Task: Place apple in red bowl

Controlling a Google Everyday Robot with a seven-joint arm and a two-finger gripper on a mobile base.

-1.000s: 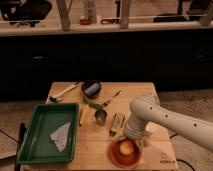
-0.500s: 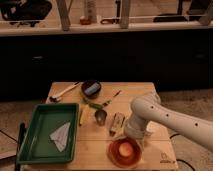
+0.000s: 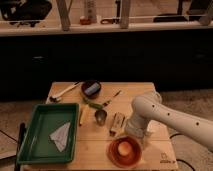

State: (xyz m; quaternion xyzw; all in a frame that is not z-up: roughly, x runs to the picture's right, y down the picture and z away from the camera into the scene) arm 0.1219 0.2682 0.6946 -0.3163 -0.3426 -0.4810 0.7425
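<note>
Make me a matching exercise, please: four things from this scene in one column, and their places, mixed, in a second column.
1 apple
2 white paper
3 dark bowl
4 gripper

A near the far edge of the table
B inside the red bowl
C by the red bowl's far rim
D inside the green tray

Pairs: 1-B, 2-D, 3-A, 4-C.

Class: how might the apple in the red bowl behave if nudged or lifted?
The apple looks round and smooth, so it would probably roll if pushed, though the rim of the red bowl should contain it. Being small beside the bowl, it is likely light to lift. The gripper sits just beyond the bowl's far rim.
</note>
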